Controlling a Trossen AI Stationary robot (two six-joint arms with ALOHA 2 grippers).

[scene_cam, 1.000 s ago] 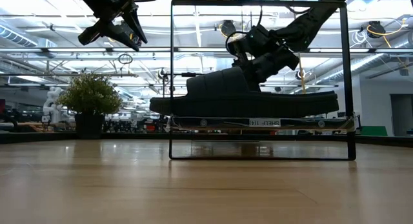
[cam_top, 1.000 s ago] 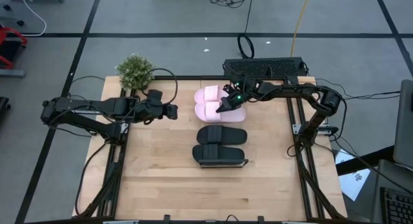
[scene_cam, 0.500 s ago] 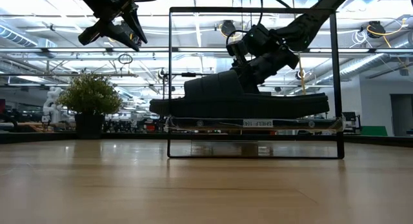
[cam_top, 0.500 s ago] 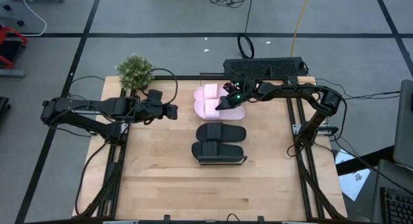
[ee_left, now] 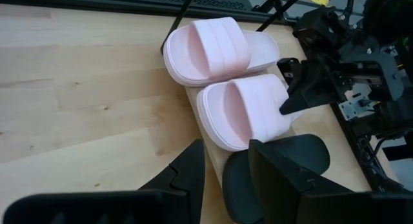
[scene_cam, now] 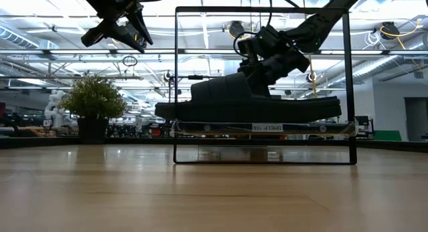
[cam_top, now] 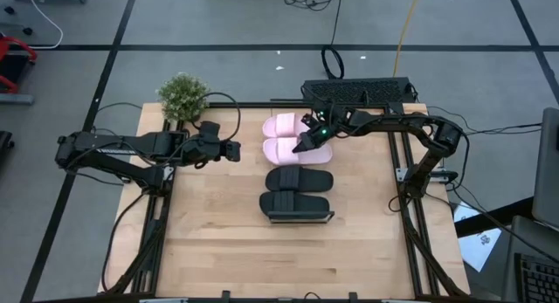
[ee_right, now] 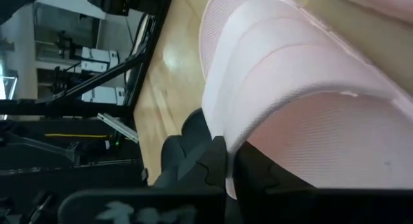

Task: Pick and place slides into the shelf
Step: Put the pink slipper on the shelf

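Note:
Two pale pink slides [cam_top: 284,126] [cam_top: 297,149] and two black slides [cam_top: 299,179] [cam_top: 295,204] lie in a row, soles down, on the narrow light-wood shelf [ee_left: 191,95]. The shelf's metal end frame [scene_cam: 175,85] faces the low view. My right gripper [cam_top: 305,145] is at the nearer pink slide [ee_left: 242,111], shut on its strap. My left gripper [cam_top: 236,150] hovers open and empty above the table, left of the shelf, and shows high up in the low view [scene_cam: 134,35]. My right gripper pinches the heel-side edge of the nearer pink slide's strap [ee_right: 222,130] between its two fingers, one over the strap and one seemingly under it. The fingers [ee_left: 285,108] come slanting down from the table's right. The slide rests on the shelf.
A potted plant [cam_top: 183,95] stands at the table's far left corner. A black keyboard-like rack [cam_top: 358,91] lies along the far edge. Bare tabletop lies left [cam_top: 218,207] and right [cam_top: 367,207] of the shelf.
The shelf with its slides has shifted a little on the table: in the low view its end frame has narrowed and its right post has moved left. My right gripper has stayed at the pink slide. Over the last half second my right gripper and the nearer pink slide have moved slightly.

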